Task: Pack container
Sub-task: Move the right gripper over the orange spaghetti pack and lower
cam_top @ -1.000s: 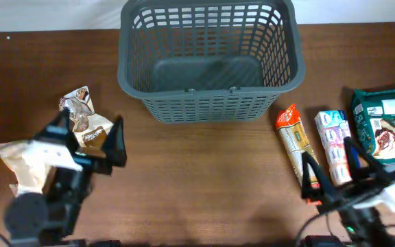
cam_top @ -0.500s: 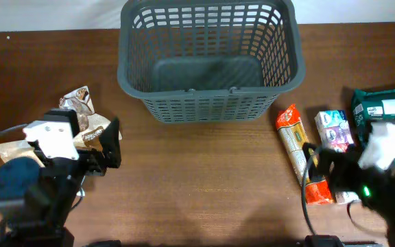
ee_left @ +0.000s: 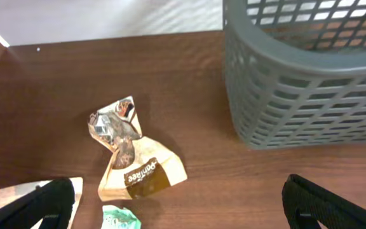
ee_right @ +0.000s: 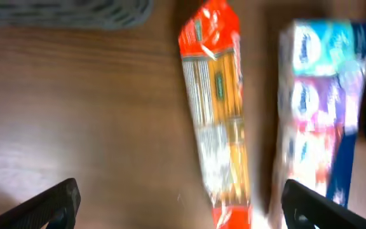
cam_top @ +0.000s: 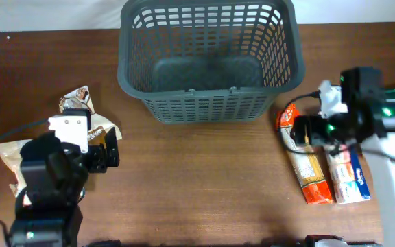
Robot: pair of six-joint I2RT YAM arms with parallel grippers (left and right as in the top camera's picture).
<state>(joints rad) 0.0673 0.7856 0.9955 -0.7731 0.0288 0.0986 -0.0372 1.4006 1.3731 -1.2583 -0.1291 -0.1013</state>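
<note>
Well over by the left edge of the brown bench (cam_top: 197, 192) lies a pale tan bag (cam_top: 11, 155), partly hidden under the left arm. Just beside it, toward the far edge, sits a crumpled brown-and-white snack packet (ee_left: 129, 166), and a scrap of something green (ee_left: 120, 217) shows at the bottom of the left wrist view, too cut off to name. The left gripper (ee_left: 176, 191) hangs over this patch with its two fingers spread wide and nothing between them, pointing toward the far edge. At the middle of the far edge stands the basket (cam_top: 208, 106), dark grey with slotted walls and a solid bottom, upright and with nothing visible inside; its near wall (ee_left: 297, 95) fills the upper right of the left wrist view, well apart from the snack packet. To the right of the basket, near its front right corner, a long orange pasta packet (cam_top: 307, 171) lies flat, running toward the near edge. Just beside that, closer to the right edge, lies a blue-and-purple pack (cam_top: 352, 180), side by side with the pasta; whether they touch I cannot tell. The right gripper (ee_right: 183, 197) hovers over these two, fingers parted wide and gripping nothing, the pasta packet (ee_right: 218, 114) and the pack (ee_right: 316, 108) blurred below it.
</note>
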